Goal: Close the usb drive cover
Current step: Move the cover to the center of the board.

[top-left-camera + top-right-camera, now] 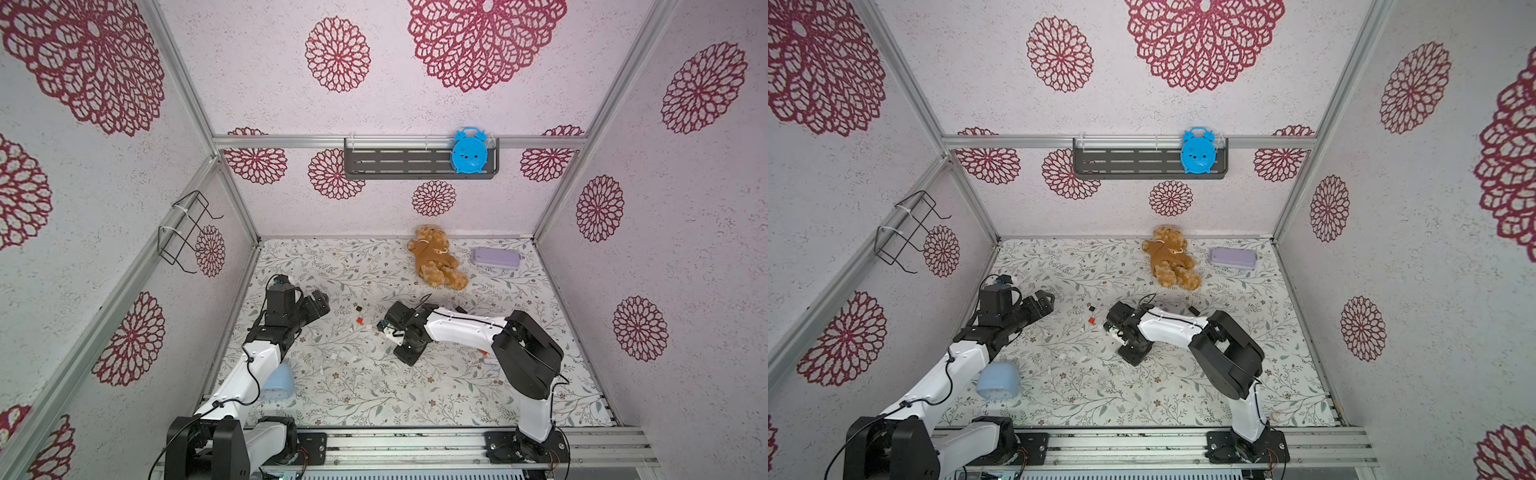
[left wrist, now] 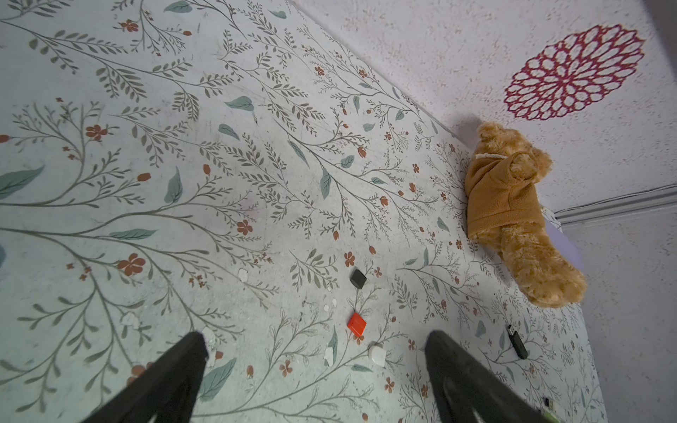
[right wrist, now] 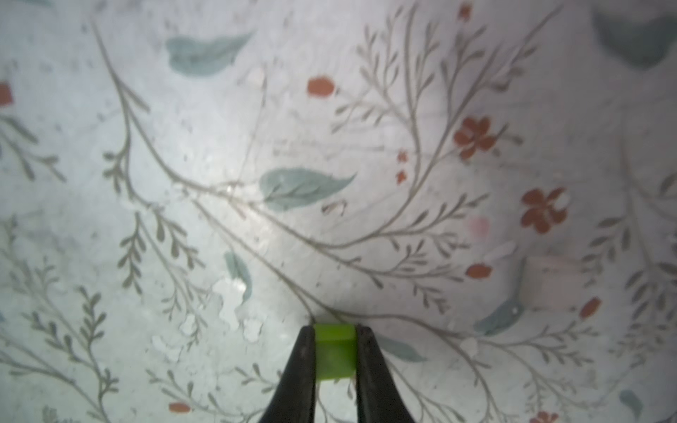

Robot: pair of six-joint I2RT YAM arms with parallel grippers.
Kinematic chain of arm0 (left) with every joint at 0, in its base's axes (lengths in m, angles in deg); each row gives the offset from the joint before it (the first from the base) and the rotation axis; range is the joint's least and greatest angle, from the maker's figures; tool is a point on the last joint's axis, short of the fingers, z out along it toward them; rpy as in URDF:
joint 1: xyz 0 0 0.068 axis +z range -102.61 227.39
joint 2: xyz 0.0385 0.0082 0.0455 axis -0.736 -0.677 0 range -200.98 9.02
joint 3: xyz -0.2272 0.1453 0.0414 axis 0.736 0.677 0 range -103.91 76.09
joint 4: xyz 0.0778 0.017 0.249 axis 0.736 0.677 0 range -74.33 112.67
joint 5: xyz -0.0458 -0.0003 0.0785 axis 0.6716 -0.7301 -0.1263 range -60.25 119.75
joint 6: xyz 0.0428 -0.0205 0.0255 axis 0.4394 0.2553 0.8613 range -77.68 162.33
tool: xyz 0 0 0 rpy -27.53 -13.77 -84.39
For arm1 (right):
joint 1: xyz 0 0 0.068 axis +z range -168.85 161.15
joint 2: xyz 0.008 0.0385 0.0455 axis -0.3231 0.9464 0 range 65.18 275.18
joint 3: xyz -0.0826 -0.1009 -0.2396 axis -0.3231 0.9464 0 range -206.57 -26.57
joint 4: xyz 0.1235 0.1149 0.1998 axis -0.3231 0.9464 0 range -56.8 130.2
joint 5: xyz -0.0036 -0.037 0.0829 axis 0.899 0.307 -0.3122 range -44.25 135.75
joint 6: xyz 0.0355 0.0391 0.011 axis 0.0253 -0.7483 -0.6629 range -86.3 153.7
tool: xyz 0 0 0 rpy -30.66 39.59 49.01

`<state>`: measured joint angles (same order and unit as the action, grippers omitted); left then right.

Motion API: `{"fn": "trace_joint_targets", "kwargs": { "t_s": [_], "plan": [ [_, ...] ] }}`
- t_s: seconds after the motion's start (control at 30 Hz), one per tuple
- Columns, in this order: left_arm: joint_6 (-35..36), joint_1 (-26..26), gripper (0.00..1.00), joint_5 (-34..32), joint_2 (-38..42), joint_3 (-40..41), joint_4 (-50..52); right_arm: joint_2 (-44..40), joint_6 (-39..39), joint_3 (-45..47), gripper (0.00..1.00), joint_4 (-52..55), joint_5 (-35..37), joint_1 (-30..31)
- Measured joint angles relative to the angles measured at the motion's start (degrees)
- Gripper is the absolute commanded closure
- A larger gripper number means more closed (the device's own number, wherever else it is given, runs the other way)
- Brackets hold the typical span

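My right gripper (image 3: 335, 329) is shut on a small green plastic piece (image 3: 335, 351), held just above the floral mat; I cannot tell whether it is the usb drive cover or the drive's body. In both top views that gripper (image 1: 383, 326) (image 1: 1108, 326) sits mid-table. A black usb drive (image 2: 517, 342) (image 1: 460, 309) lies behind the right arm. Loose on the mat are a red cap (image 2: 356, 324) (image 1: 360, 320), a black cap (image 2: 358, 278) (image 1: 357, 308) and a white cap (image 2: 377, 355). My left gripper (image 2: 317, 337) (image 1: 322, 301) hovers open and empty, left of the caps.
A brown teddy bear (image 1: 436, 257) and a purple case (image 1: 496, 257) lie near the back wall. A light blue object (image 1: 278, 382) sits under my left arm. A blue alarm clock (image 1: 469, 150) stands on the wall shelf. A wire rack (image 1: 187, 232) hangs on the left wall.
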<state>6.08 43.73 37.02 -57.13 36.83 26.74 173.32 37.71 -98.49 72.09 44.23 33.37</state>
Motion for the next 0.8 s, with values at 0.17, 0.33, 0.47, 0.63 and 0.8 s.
{"fn": "trace_joint_targets", "kwargs": {
  "t_s": [0.17,0.33,0.47,0.63,0.8],
  "plan": [
    [-0.26,-0.61,0.03,0.76,-0.11,-0.17,-0.04,-0.83,0.31,1.46,0.62,0.00,-0.15,-0.07],
    [-0.28,-1.36,0.03,1.29,-0.59,-1.20,-0.07,-2.27,-5.38,2.69,0.51,-1.70,-0.15,-0.07],
    [-0.28,-1.73,0.03,1.46,-0.59,-1.29,0.11,-8.11,-13.94,5.90,0.47,-4.68,0.26,-0.11],
    [-0.28,-2.45,0.03,1.95,-0.57,-1.31,0.24,-15.63,-26.40,10.38,0.46,-8.33,2.03,-0.11],
    [-0.09,-3.21,0.03,2.51,-0.57,-1.29,0.26,-17.35,-38.29,15.41,0.46,-12.92,1.31,-0.11]
  ]
}}
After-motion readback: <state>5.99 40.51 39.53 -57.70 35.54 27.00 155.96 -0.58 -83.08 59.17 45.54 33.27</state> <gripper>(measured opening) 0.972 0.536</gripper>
